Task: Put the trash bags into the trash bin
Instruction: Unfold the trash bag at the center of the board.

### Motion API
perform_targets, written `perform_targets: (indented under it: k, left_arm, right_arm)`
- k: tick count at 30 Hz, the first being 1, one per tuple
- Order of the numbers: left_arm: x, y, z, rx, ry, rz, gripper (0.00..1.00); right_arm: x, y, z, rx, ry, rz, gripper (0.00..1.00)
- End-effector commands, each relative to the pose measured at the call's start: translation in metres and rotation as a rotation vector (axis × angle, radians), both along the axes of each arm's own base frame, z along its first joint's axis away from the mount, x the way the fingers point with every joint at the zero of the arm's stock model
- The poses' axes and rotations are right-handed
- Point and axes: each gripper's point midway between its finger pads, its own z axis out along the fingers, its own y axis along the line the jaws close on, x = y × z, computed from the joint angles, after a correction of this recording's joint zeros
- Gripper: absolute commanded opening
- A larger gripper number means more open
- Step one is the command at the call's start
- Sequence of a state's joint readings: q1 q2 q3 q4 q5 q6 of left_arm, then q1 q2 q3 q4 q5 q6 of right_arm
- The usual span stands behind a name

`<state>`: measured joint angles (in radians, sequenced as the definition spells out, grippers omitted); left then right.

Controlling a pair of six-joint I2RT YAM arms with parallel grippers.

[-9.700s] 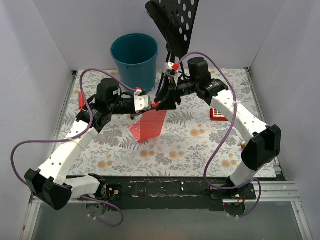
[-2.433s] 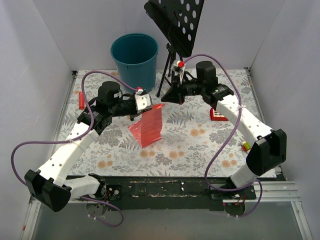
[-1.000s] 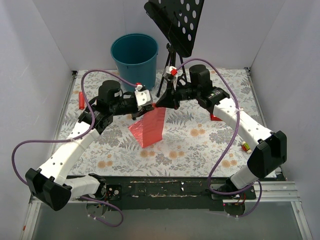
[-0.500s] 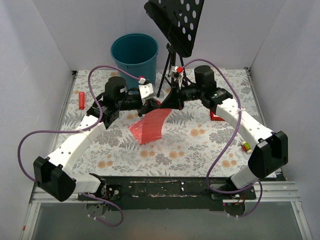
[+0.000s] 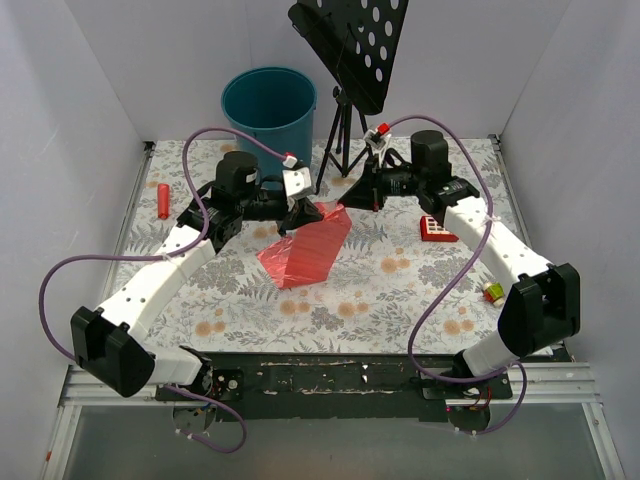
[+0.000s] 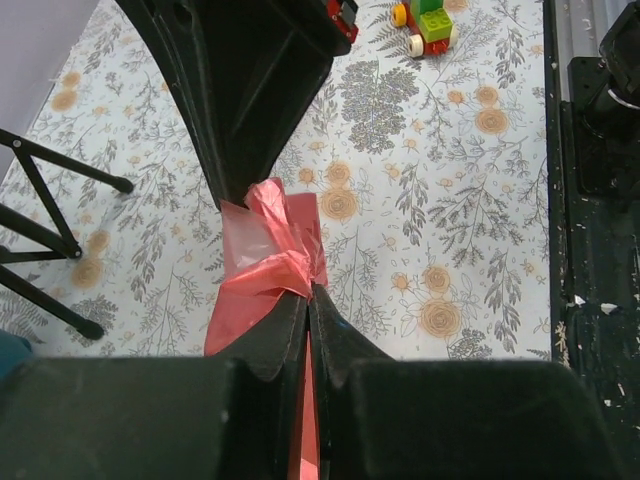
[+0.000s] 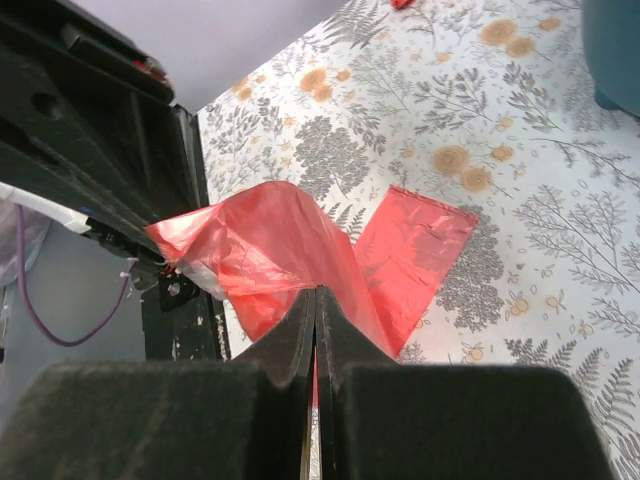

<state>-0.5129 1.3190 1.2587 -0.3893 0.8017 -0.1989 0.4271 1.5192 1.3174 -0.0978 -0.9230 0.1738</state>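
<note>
Held up mid-table by left gripper (image 5: 299,208) and right gripper (image 5: 349,203), both clenched on the trash bags (image 5: 306,250); lower end on floral mat (image 5: 400,290). Pinch points partly hidden under bunched film. Well apart, far and left of centre: trash bin (image 5: 270,110), cut off in right wrist view.

Crinkly translucent plastic trash bag (image 5: 308,250); smooth plastic trash bin (image 5: 270,135)

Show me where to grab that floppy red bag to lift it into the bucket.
By its raised top edge, one corner from each side. The red bag is thin film whose lower end lies flat on the table, offering nothing to pinch. The left gripper and right gripper are each shut on that bunched edge.
</note>
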Motion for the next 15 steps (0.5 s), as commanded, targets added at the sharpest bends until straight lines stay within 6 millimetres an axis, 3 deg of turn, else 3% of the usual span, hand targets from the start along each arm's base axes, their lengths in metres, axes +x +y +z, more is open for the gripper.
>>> perform_targets:
  k: [1, 7, 12, 15]
  left_arm:
    - [-0.005, -0.001, 0.010, -0.009, 0.027, -0.009, 0.00]
    - [-0.001, -0.004, 0.010, -0.005, 0.039, -0.008, 0.00]
    - [0.012, 0.002, 0.005, 0.029, 0.011, 0.058, 0.00]
    - [0.021, 0.006, 0.004, 0.049, -0.002, 0.105, 0.00]
  right_arm:
    - [0.004, -0.011, 0.019, 0.023, -0.081, -0.050, 0.01]
    - [0.003, -0.016, 0.024, 0.007, -0.139, -0.079, 0.01]
    - [0.035, -0.044, 0.018, -0.132, -0.227, -0.321, 0.01]
    - [0.033, -0.050, 0.022, -0.155, -0.289, -0.320, 0.01]
